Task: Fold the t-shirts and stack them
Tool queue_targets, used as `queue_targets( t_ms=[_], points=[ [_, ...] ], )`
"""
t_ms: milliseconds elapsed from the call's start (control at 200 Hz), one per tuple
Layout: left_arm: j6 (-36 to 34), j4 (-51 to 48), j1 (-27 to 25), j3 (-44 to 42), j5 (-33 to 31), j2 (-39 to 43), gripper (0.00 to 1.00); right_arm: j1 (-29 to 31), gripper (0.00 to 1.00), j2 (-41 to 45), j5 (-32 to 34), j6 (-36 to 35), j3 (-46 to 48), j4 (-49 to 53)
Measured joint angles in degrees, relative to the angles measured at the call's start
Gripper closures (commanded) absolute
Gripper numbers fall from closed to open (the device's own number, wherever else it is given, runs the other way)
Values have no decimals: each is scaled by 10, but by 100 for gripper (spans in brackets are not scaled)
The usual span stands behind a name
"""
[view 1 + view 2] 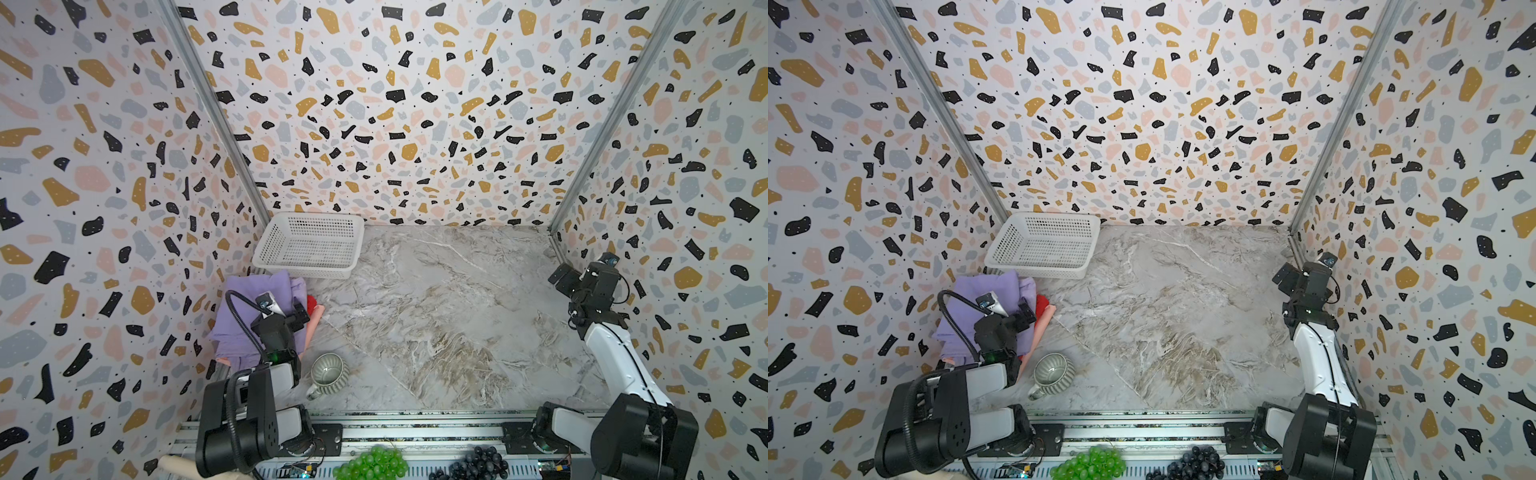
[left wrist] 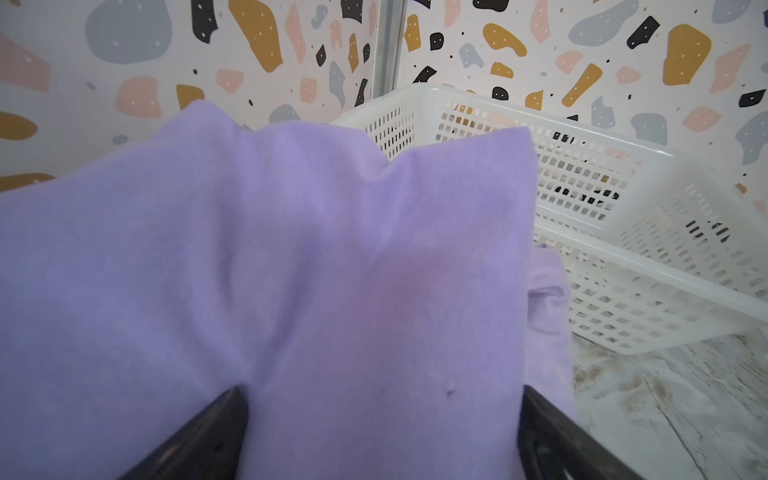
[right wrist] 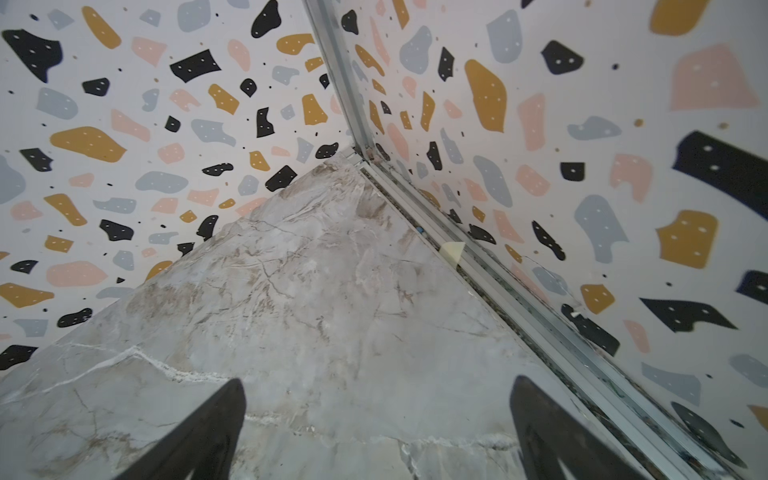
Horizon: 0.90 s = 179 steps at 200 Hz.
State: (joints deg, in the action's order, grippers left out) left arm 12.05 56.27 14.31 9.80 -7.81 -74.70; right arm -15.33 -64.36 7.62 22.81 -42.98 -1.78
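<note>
The t-shirts lie stacked at the table's left edge in both top views. A lavender t-shirt lies uppermost, with a red one and a salmon-pink one showing at the right edge. My left gripper hovers low over the stack's right part, open. In the left wrist view lavender cloth fills the space under and between the spread fingers of the gripper. My right gripper is open and empty above bare marble by the right wall.
A white perforated basket stands empty in the back left corner, just behind the stack. A grey ribbed mug sits in front of the stack. Green grapes and dark grapes lie on the front rail. Patterned walls close three sides of the marble table.
</note>
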Motion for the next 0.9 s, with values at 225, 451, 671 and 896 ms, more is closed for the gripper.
queue_targets(
  t_ms=[225, 451, 671, 896],
  points=[
    [6, 53, -7, 12, -2, -40, 0, -12, 1, 57, 27, -7, 60, -32],
    [-20, 43, -52, 32, -35, -53, 1, -34, 1, 71, 26, -37, 173, -133],
    [-73, 101, -139, 25, -122, -91, 0, -35, 1, 57, -1, -76, 257, -234],
    [-95, 115, -180, 21, -214, -99, 0, 16, 1, -46, -54, -103, 277, -389]
  ],
)
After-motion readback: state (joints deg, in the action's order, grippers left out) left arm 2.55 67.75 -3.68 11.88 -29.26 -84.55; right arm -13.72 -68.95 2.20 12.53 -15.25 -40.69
